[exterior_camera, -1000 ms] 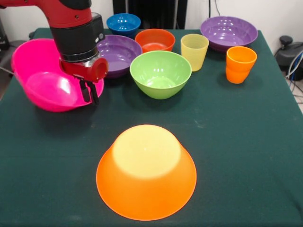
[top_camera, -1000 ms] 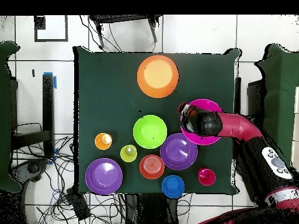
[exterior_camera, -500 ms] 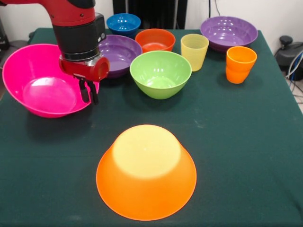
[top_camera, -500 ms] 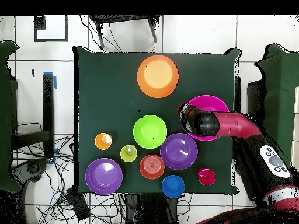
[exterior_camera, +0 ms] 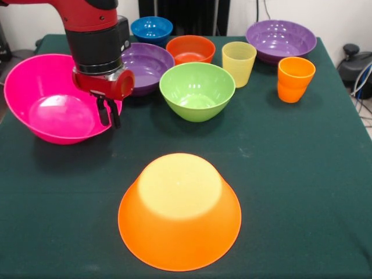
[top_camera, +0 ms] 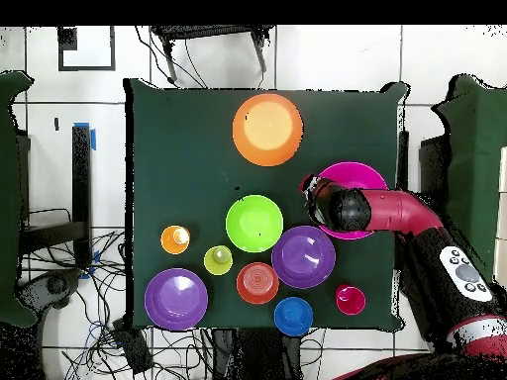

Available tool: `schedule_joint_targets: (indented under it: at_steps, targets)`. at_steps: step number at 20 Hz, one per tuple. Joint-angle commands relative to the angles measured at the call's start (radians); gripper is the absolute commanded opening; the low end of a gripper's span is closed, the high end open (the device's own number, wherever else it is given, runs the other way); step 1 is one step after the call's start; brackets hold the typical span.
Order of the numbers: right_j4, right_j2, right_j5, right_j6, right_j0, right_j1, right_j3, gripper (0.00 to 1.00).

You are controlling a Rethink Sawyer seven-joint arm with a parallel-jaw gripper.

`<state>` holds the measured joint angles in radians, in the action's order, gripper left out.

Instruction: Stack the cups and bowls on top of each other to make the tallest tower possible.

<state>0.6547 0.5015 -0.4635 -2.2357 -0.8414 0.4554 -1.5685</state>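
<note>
My gripper [exterior_camera: 108, 114] is shut on the right rim of the large hot pink bowl [exterior_camera: 52, 113], which sits upright and about level at the left; in the overhead view the gripper [top_camera: 310, 188] is at that bowl's [top_camera: 368, 178] edge. The large orange bowl [exterior_camera: 180, 209] lies upturned alone at the near centre, with nothing on it. The lime green bowl [exterior_camera: 196, 90], a purple bowl [exterior_camera: 145, 64], the red-orange bowl [exterior_camera: 190, 49], the blue bowl [exterior_camera: 151, 28], the second purple bowl [exterior_camera: 281, 39], the yellow cup [exterior_camera: 239, 63] and the orange cup [exterior_camera: 295, 78] stand behind. The red cup [top_camera: 349, 298] shows only from overhead.
The dark green tablecloth [exterior_camera: 290, 174] covers the table. The bowls and cups crowd the robot's side. Bare cloth lies between the green bowl and the upturned orange bowl and to the right of it. Cables lie on the floor [top_camera: 109, 327] beside the table.
The pink bowl has swung from steeply tilted to about level in my grip and shifted slightly left in the front view. Over the last half second almost nothing has moved.
</note>
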Motion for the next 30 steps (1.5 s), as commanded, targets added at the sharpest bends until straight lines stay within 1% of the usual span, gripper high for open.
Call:
schedule_joint_targets:
  at_steps: [1,16,21,26,30]
  targets:
    - [0.065,-0.002,-0.048,0.157,0.047,-0.009,0.030,0.00]
    - [0.064,-0.018,-0.129,0.181,0.087,0.040,0.050,0.00]
    - [0.065,-0.028,-0.130,0.164,0.103,0.052,0.051,0.00]
    - [0.066,-0.040,-0.105,0.138,0.109,0.055,0.036,0.00]
    - [0.072,-0.042,-0.093,0.139,0.108,0.049,0.040,0.00]
